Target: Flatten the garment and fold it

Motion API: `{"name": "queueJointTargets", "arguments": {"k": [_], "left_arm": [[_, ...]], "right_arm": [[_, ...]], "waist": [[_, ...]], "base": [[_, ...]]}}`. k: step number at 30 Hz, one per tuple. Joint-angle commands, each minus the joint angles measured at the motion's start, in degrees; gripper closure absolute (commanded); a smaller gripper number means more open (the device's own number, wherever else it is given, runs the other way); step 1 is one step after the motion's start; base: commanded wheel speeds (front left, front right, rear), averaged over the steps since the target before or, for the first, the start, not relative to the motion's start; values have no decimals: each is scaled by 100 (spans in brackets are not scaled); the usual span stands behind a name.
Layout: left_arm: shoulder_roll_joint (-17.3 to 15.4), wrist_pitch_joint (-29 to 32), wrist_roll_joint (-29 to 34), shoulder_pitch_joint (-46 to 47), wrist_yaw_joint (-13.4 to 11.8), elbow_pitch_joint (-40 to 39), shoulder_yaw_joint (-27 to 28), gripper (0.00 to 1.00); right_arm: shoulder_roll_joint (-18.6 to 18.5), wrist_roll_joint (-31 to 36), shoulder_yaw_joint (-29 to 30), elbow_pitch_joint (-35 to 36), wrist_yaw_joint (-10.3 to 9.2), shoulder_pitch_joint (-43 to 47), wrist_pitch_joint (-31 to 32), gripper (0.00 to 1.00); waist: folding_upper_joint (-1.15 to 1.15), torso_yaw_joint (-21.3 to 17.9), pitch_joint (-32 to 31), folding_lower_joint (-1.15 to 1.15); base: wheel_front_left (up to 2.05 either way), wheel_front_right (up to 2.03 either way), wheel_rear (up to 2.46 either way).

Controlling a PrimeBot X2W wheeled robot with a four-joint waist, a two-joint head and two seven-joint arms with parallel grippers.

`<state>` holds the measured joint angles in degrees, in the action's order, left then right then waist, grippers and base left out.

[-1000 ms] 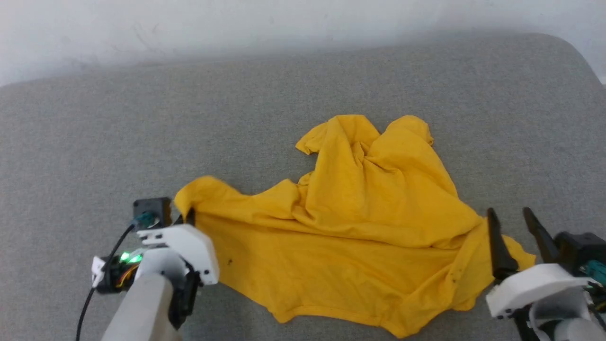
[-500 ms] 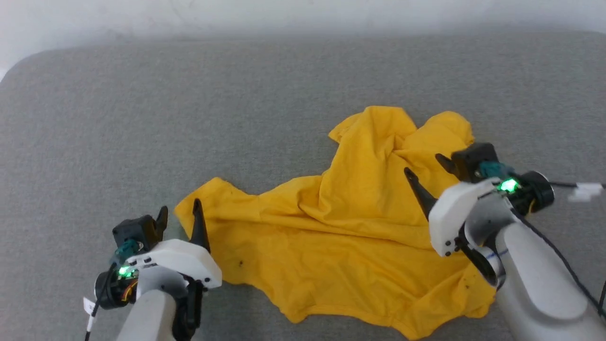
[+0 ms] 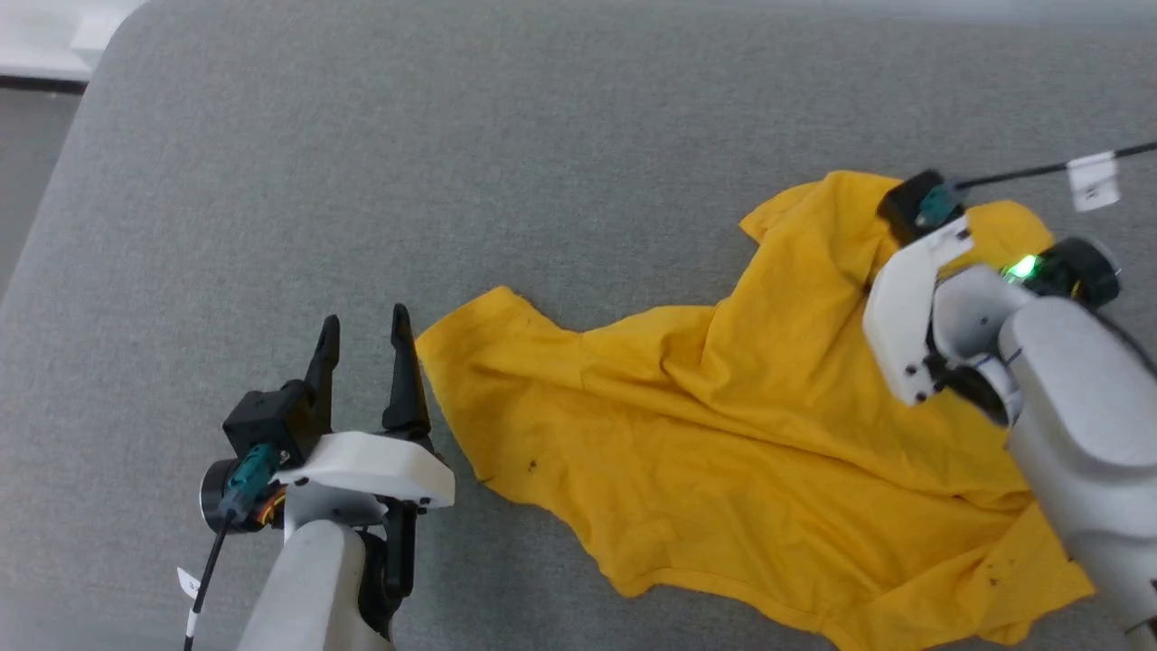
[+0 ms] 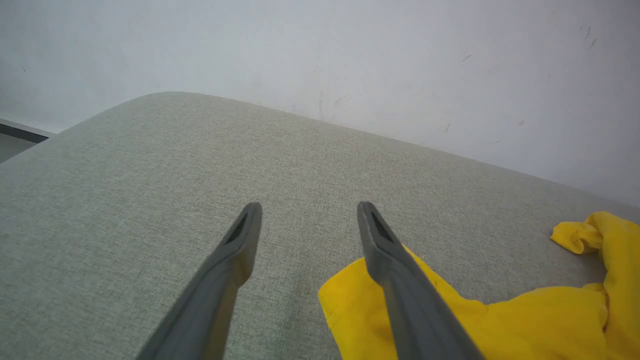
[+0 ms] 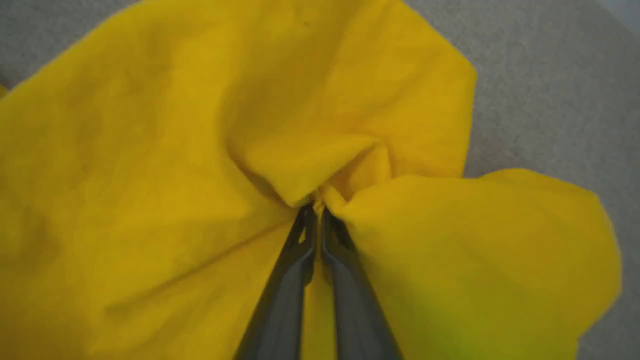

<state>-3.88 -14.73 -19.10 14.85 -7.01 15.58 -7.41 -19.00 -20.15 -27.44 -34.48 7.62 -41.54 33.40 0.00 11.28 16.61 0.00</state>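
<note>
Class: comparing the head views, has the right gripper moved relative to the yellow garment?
Yes. The right gripper went from the near right edge of the garment to its far bunched end, now pinching a fold there.

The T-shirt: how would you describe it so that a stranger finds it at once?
Start from the wide grey cushioned surface. On its right half lies the crumpled T-shirt, far folds pinched by the right tool. Nothing else there is yellow.
</note>
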Motion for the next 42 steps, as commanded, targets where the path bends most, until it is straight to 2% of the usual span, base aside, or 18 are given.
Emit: {"name": "queueJointTargets", "arguments": {"k": [1,7,14,17,18,19,20,25,29,36,42], "left_arm": [[23,-25,73,66,55,-37,31,0],[82,-26,166,108,162,-80,75,0],[98,-26,145,204,206,-9,-25,0],[99,-27,112,232,206,50,-83,0],[99,-27,115,235,208,71,-94,0],[99,-27,122,235,215,96,-103,0],[99,-27,133,231,222,129,-109,0],[99,-27,244,163,288,370,-107,0],[2,-27,343,19,346,683,-98,0],[-323,111,422,-293,366,1029,-113,0],[-498,345,406,-433,362,974,-117,0]], "right_arm": [[-87,72,51,-124,-13,-57,-89,100],[-21,800,725,-361,-13,-918,-1073,100],[386,1825,1521,-705,-13,-1735,-2291,100],[571,2051,1769,-1016,-13,-1834,-2494,100],[625,2075,1825,-1130,-13,-1827,-2525,76],[670,2082,1875,-1230,-13,-1811,-2565,33],[709,2066,1910,-1330,-13,-1777,-2600,0],[823,1741,2074,-1562,-13,-1419,-2957,0],[882,1335,2140,-1332,-13,-850,-3496,0],[954,676,2302,-27,-13,740,-4319,0],[1222,775,2828,1519,-13,2302,-4438,0]], "waist": [[0,229,224,0],[0,369,357,0],[0,437,446,0],[0,403,432,0],[0,387,414,0],[0,365,393,0],[0,339,360,0],[0,179,107,0],[0,-4,-214,0],[0,-386,-723,0],[0,-713,-915,0]], "base": [[0,0,0],[0,0,0],[0,0,0],[0,0,0],[0,0,0],[0,0,0],[0,0,0],[0,0,0],[0,0,0],[0,0,0],[0,0,0]]}}
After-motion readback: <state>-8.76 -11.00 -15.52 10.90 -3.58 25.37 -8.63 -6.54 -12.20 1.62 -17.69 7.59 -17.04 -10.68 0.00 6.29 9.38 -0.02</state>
